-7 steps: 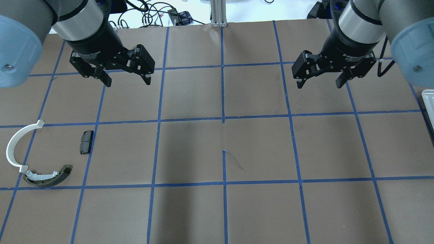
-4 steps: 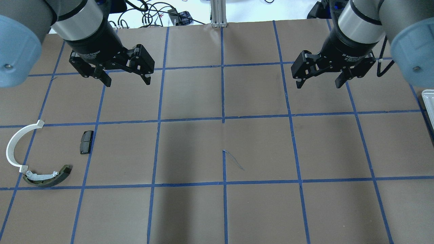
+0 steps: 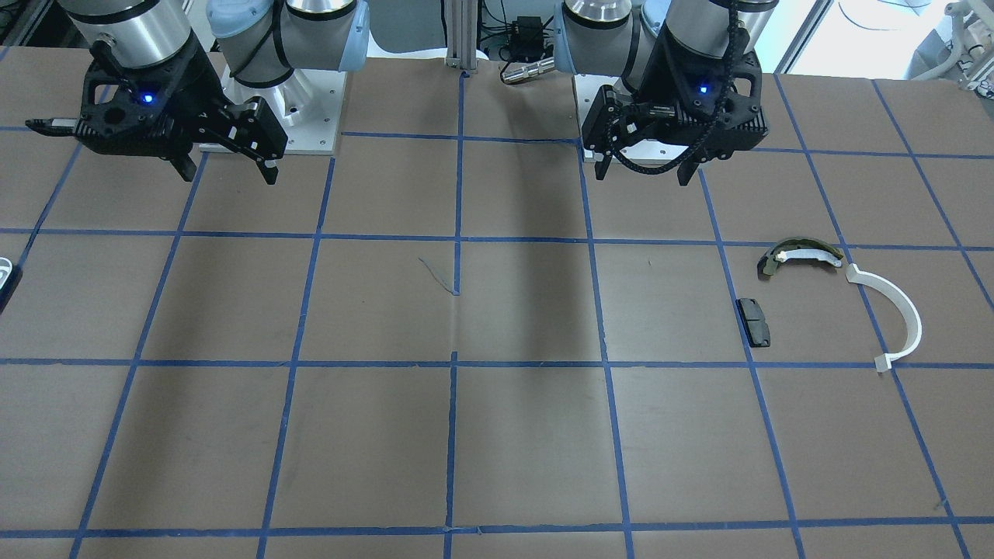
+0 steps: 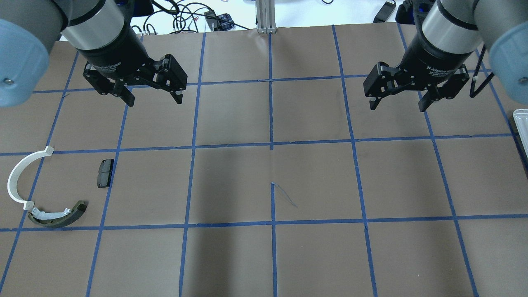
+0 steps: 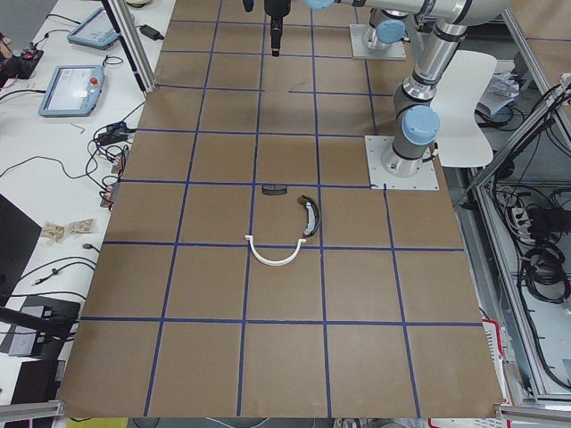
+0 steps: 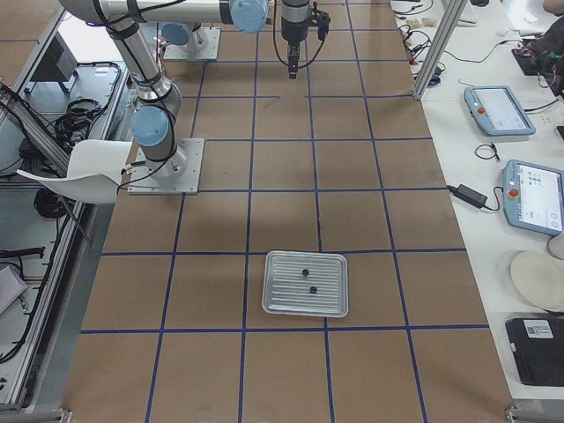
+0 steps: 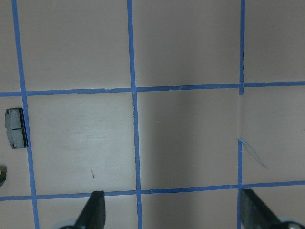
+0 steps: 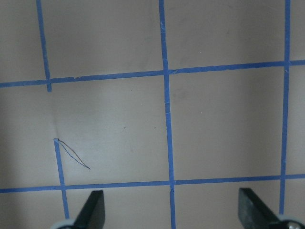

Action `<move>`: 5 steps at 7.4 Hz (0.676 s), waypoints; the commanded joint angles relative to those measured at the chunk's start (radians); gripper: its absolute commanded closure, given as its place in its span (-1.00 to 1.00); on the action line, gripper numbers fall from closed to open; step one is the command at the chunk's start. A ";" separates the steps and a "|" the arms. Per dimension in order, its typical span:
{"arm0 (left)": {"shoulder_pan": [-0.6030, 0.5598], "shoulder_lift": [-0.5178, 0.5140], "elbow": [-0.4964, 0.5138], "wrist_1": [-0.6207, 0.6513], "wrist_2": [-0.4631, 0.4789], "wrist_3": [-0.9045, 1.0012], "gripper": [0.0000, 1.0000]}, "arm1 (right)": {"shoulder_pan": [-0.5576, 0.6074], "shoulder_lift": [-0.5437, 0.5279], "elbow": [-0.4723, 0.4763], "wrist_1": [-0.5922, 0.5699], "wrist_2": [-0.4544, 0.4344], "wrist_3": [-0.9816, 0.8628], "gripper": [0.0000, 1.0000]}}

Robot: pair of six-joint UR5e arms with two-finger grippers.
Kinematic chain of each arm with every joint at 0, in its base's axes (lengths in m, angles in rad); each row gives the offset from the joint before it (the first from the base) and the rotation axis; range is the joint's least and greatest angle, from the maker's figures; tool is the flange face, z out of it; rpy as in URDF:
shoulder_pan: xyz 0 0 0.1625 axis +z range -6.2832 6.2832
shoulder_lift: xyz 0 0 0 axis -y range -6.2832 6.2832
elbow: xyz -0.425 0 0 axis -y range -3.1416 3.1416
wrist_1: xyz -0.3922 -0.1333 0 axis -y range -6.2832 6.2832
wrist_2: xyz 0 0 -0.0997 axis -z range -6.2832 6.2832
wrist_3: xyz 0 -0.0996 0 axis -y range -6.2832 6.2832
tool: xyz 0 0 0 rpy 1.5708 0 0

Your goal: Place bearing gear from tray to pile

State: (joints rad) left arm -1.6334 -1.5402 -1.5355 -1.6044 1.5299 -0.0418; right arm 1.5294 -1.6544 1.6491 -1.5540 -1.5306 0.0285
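Note:
The silver tray (image 6: 306, 283) lies at the table's right end and holds two small dark bearing gears (image 6: 302, 271). Only its edge (image 4: 522, 123) shows in the overhead view. The pile lies at the left: an olive-green brake shoe (image 4: 57, 214), a white arc (image 4: 18, 177) and a black pad (image 4: 105, 172). My left gripper (image 4: 154, 100) is open and empty above the mat, behind the pile. My right gripper (image 4: 398, 107) is open and empty, well left of the tray. The left wrist view shows the pad (image 7: 14, 134) at its left edge.
The brown mat with blue tape grid lines (image 4: 271, 144) covers the table. A torn bit of tape (image 4: 282, 194) lies near the centre. Cables (image 4: 185, 16) and a metal post (image 4: 266, 16) stand beyond the far edge.
My right gripper has shifted to the right, toward the tray's side, and slightly nearer. The left gripper and the pile have not moved.

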 commanded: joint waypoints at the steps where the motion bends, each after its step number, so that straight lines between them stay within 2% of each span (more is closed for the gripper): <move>1: 0.001 0.000 0.000 0.000 0.001 0.000 -1.00 | 0.000 -0.001 0.000 0.035 -0.043 0.014 -1.00; 5: 0.001 0.000 0.000 0.000 0.001 0.000 -1.00 | -0.002 0.004 0.002 0.028 -0.032 0.013 -1.00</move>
State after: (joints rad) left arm -1.6326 -1.5402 -1.5355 -1.6046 1.5309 -0.0414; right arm 1.5290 -1.6522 1.6504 -1.5242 -1.5640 0.0419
